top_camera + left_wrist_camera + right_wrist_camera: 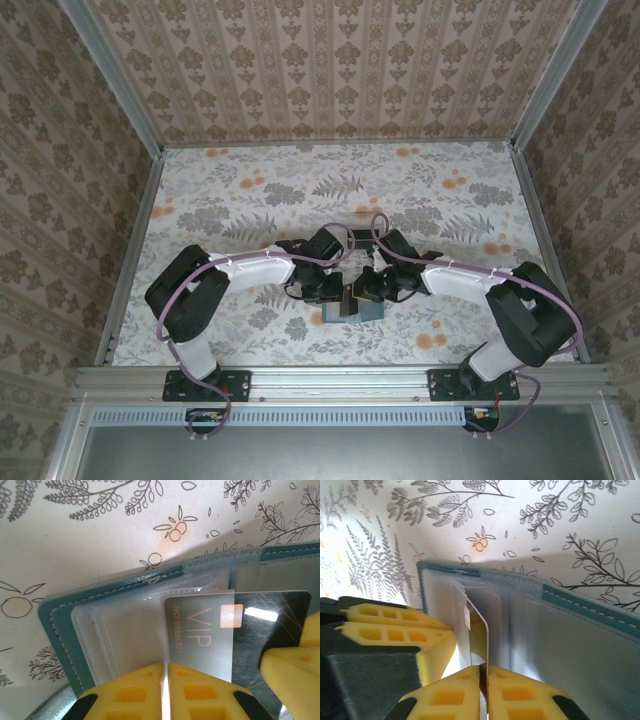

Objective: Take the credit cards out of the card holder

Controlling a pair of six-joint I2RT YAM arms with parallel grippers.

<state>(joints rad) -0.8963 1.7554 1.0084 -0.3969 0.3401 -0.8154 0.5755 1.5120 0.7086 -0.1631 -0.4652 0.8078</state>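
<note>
The dark-teal card holder (372, 313) lies open on the table between both arms, its teal cover (55, 625) (590, 610) spread flat and its pale translucent sleeves fanned up. A dark grey credit card (250, 630) printed "VIP" sticks halfway out of one sleeve. My right gripper (483, 675) (362, 292) is shut on that card's edge (479, 630). My left gripper (165, 672) (335, 295) is shut on the edge of a sleeve beside the card. I cannot tell whether other cards sit in the sleeves.
The floral tablecloth (250, 200) stretches open behind the holder, bounded by patterned walls and metal rails (130, 260). One of the right gripper's yellow fingers (292, 680) shows at the card's right edge; the left gripper's fingers (395, 630) sit close at the left.
</note>
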